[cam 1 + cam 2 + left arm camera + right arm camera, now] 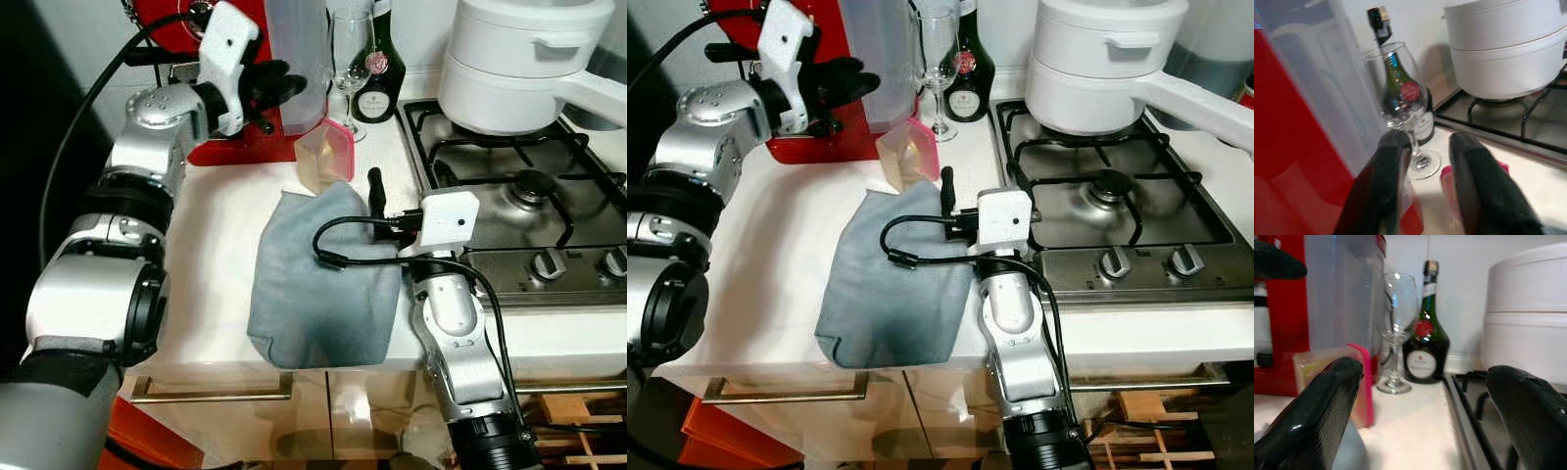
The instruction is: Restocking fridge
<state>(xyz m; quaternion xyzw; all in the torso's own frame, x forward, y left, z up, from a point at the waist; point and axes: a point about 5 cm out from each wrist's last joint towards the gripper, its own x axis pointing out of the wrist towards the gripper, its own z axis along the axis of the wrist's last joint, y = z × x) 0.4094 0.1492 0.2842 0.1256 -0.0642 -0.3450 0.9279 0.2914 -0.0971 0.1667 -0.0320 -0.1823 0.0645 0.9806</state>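
The left end effector (279,86) is hovering at the back of the white surface (220,255), its black fingers (1386,191) parted by a narrow gap and pinching nothing. It is pointing at the clear jug (297,59), with the wine glass (351,59) just beyond. The right end effector (1425,406) is resting low over the grey cloth (318,284), fingers spread wide and empty, aimed toward the same cluster.

The likeliest thing to restock seems to be the tub (326,157) with the pink lid, lying tipped on its side at about 12 o'clock from the cloth, touching or nearly touching its far edge. Which item is meant next cannot be told for certain.

To do this step well, the right end effector is better placed: it should be advancing toward about 10 to 11 o'clock, keeping its fingers wide enough to straddle the tub's short sides, and closing gently, since the thin plastic will likely flex and the lid may pop. Lifting before turning would keep the cloth from dragging along.

The glass is standing close behind the tub, at roughly 1 o'clock from it, and is top-heavy, so any overshoot could topple it. The dark bottle (378,78) is standing just beyond the glass. The red appliance (230,137) is crowding the left arm at 11 o'clock. On the hob (519,186), at 3 o'clock, a white pot (519,69) is sitting with its long handle jutting outward, which the right arm should be avoiding while lifting away.
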